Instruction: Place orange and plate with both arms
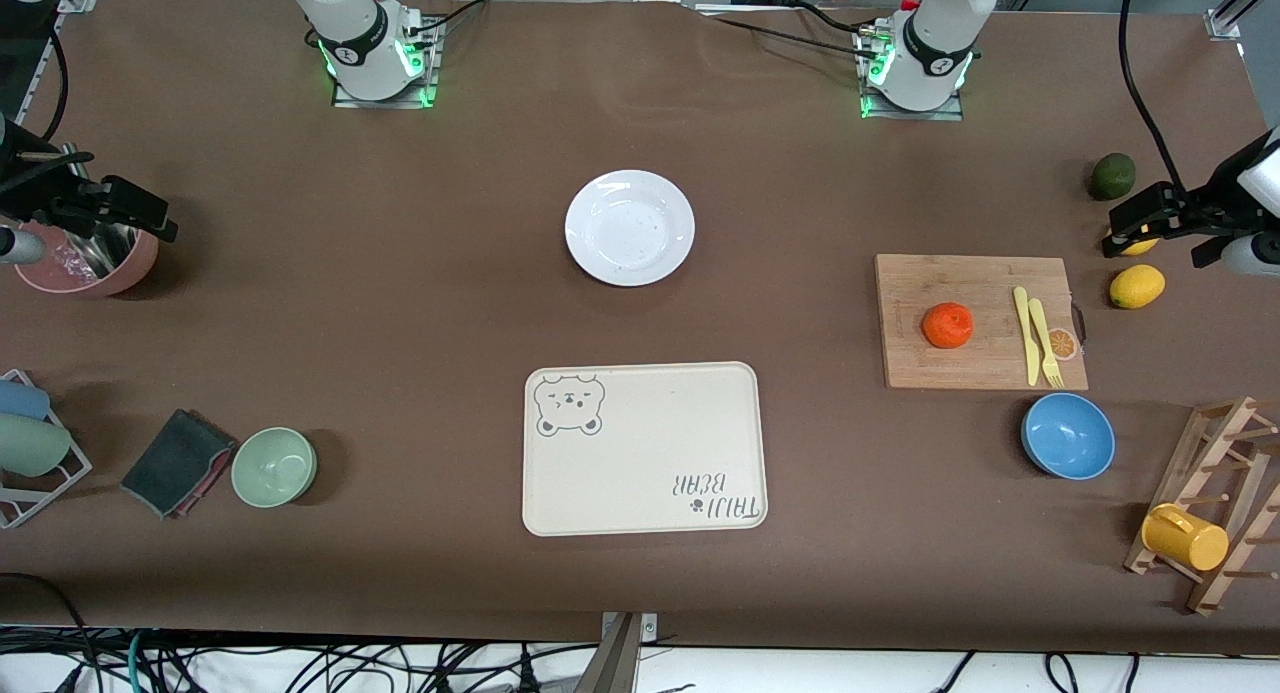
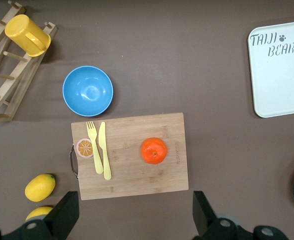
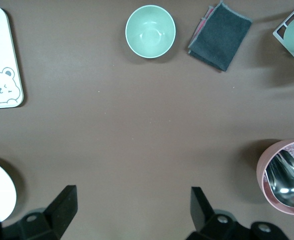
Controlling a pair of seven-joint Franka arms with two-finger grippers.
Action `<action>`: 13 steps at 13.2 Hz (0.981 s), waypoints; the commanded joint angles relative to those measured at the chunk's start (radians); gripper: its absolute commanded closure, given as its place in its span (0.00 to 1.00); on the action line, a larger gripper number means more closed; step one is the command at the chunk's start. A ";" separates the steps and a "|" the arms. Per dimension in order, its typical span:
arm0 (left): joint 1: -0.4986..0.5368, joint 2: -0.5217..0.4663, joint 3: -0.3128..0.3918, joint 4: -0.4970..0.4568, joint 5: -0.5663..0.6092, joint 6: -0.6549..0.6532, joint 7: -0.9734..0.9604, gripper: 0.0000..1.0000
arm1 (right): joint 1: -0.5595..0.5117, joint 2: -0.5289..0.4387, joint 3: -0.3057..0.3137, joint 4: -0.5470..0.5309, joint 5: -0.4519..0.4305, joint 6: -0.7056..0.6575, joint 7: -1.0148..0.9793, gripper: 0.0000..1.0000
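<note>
Left pincer [image 2: 132, 220]: fingers spread wide, empty, raised over the left arm's end of the surface, above the yellow lemons [image 1: 1137, 286]. Right pincer [image 3: 129, 212]: likewise agape and empty, raised over the pink bowl with a metal ladle in it at the right arm's end. Neither touches any task item.

The small round red-orange fruit with dimpled skin [image 1: 947, 325] sits on the rectangular bamboo cutting board [image 1: 980, 273], apart from the yellow plastic knife and fork [image 1: 1037, 335]. Judged light, firm with slight give, and prone to rolling; best taken across its widest girth from above with moderate squeeze.

The round plain white shallow plate [image 1: 629, 227] lies flat on the brown-covered surface [image 1: 400, 303], farther from the front camera than the beige rectangular bear-print tray [image 1: 643, 448]. Judged rigid, smooth, breakable and heavier than the fruit; the rim sits low, so the one workable hold is a pinch on the wide rim, with slippage the chief risk.
</note>
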 commanded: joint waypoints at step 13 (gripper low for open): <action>0.008 0.013 -0.005 0.028 -0.005 -0.005 -0.009 0.00 | -0.003 0.005 -0.044 0.013 0.006 -0.017 -0.016 0.00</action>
